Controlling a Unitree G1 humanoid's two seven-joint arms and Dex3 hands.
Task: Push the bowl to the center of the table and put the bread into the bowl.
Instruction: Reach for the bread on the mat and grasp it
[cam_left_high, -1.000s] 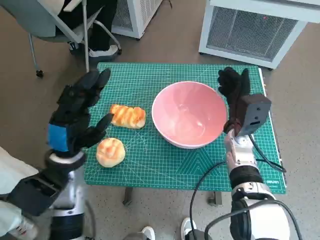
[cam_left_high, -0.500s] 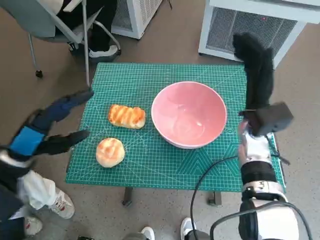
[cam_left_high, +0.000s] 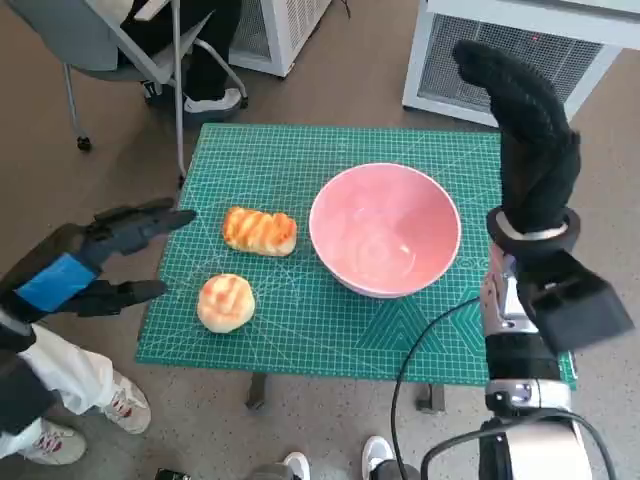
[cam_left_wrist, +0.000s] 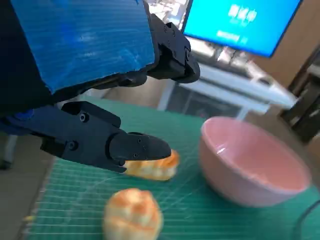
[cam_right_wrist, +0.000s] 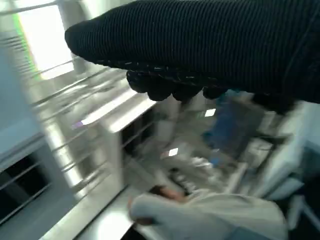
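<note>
Since a second ago both hands have moved away: the gloved right hand (cam_left_high: 528, 140) is raised above the counter's far right corner, and the left hand (cam_left_high: 85, 265) hangs off its left edge, fingers spread, holding nothing. Whether the right hand's fingers are closed is unclear. The glossy pink round bowl (cam_left_high: 385, 228) sits right of centre; so pushing seems unfinished. The oblong glazed bread roll (cam_left_high: 259, 230) lies beside it.

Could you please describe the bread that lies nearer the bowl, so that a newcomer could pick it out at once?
On the green cutting mat stands a large pink bowl. Just beside it, on the robot's left, lies the long golden loaf with ridged, striped top. Its neighbour, the round pale bun, sits nearer the mat's front edge and is domed, not elongated.
</note>
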